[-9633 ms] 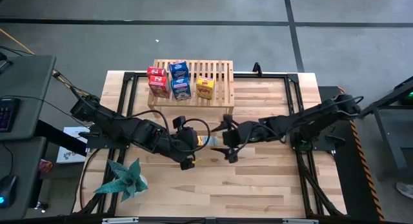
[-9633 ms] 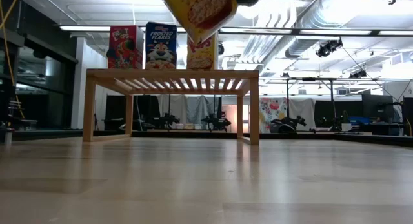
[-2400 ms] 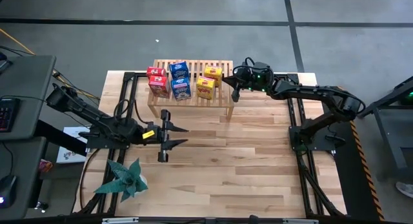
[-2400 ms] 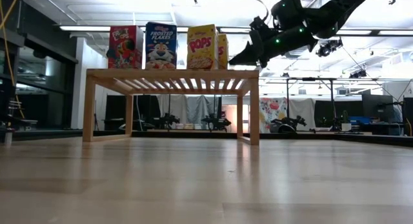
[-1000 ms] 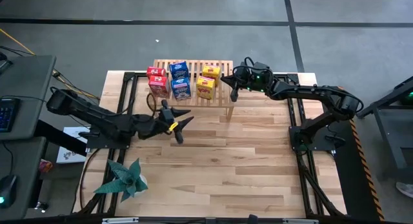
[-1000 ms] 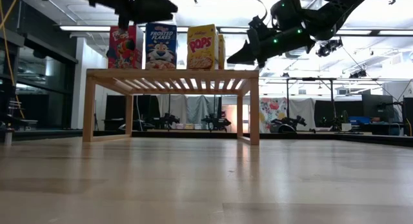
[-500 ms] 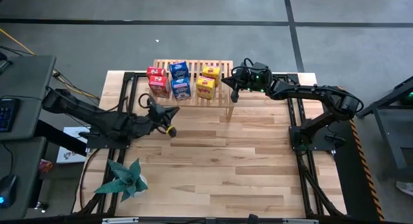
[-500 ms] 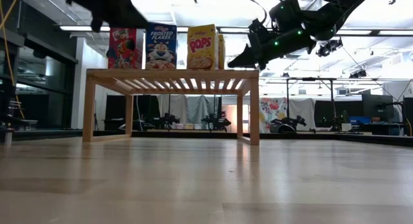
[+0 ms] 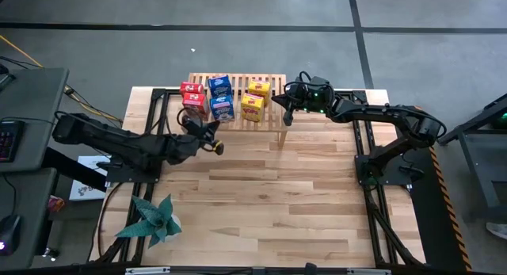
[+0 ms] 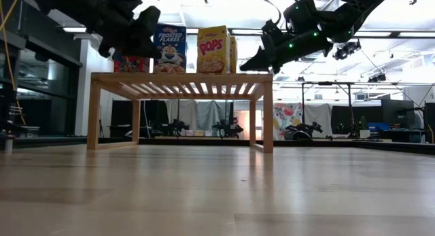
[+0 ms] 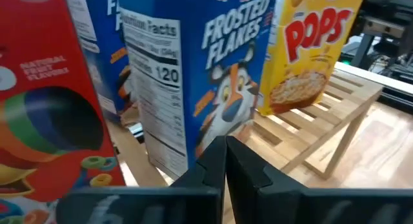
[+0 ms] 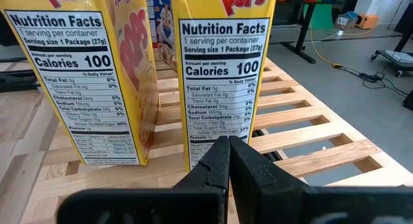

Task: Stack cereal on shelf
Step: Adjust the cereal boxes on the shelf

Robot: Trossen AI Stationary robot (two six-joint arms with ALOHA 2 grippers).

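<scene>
The light-wood shelf [image 9: 273, 108] stands at the table's far edge. On it stand two red cereal boxes [image 9: 194, 99], two blue [image 9: 223, 98] and two yellow [image 9: 255, 98], all upright on their bases. My left gripper [image 9: 206, 129] is shut at the shelf's near side. It points at the nearer blue box [image 11: 193, 75], with a red box [image 11: 45, 101] and a yellow box [image 11: 310, 50] on either side. My right gripper [image 9: 287, 116] is shut at the shelf's right end, just short of the yellow box [image 12: 226, 62]. My left gripper's shut fingertips [image 11: 226, 146] stand right before the lower front of the nearer blue box [image 11: 213, 114]. They come level from the table's near side. I cannot tell whether they touch it, as the fingers hide the box's base.
A teal spiky plant [image 9: 154, 219] sits at the table's near left corner. Black frame rails [image 9: 364, 140] run along both sides of the table. Bare planks [image 9: 277, 196] fill the middle and near part of the table.
My left gripper has gone from the table's middle left toward the far edge, up to the shelf's near side in front of the red and blue boxes. Its fingers have shut with nothing between them. A yellow box has gone from the air onto the shelf; the other boxes have stayed in place.
</scene>
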